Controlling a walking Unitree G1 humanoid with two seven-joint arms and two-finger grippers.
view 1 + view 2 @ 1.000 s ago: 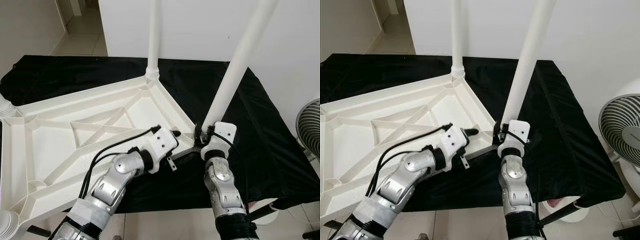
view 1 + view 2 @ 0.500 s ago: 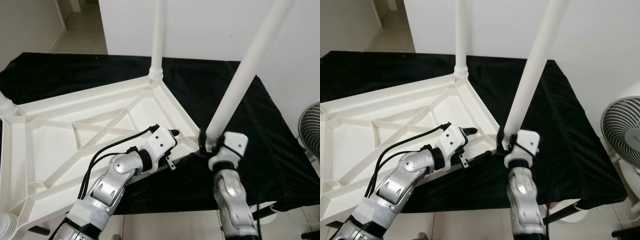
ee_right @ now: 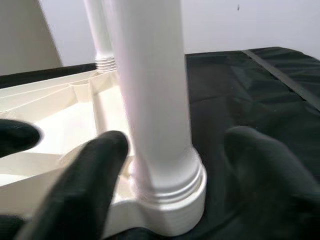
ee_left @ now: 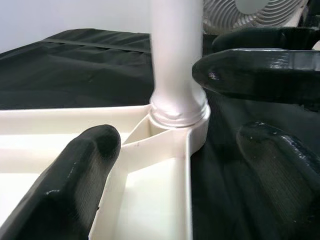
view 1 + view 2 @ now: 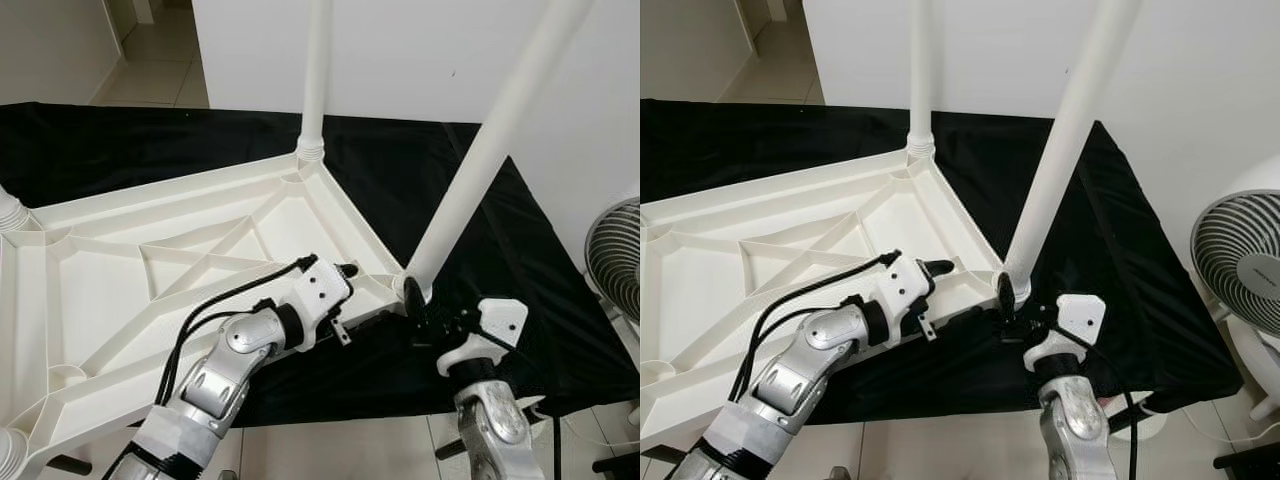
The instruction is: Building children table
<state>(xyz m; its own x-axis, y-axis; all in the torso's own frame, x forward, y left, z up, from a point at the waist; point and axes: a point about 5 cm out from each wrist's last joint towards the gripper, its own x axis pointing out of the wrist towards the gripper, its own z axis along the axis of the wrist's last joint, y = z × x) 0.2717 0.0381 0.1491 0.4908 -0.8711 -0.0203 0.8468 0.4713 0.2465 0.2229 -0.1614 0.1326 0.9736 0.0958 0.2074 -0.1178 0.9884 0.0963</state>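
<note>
Your right gripper (image 3: 165,165) has its two black fingers (image 3: 85,185) spread wide, their tips just short of the tall white plastic table leg (image 5: 490,150), near its ribbed collar; the leg is not between them. Your left gripper (image 4: 175,165) is open too, its fingers (image 4: 75,185) straddling the rim of the upturned white ribbed plastic tabletop (image 5: 150,270) just short of that same corner socket, gripping nothing. The leg stands in the tabletop's corner nearest your right arm, leaning slightly away from you, while a second white leg (image 5: 318,70) rises from the far corner. The tabletop lies on the black-draped bench (image 5: 480,210), that corner near the bench's near edge and its left end overhanging. Expect the leg to be light, stiff and smooth, so it may slip or twist in the pads; take it low, just above the collar, where leverage against the socket is least. The tabletop is rigid but light and may slide on the cloth, so brace its rim.
</note>
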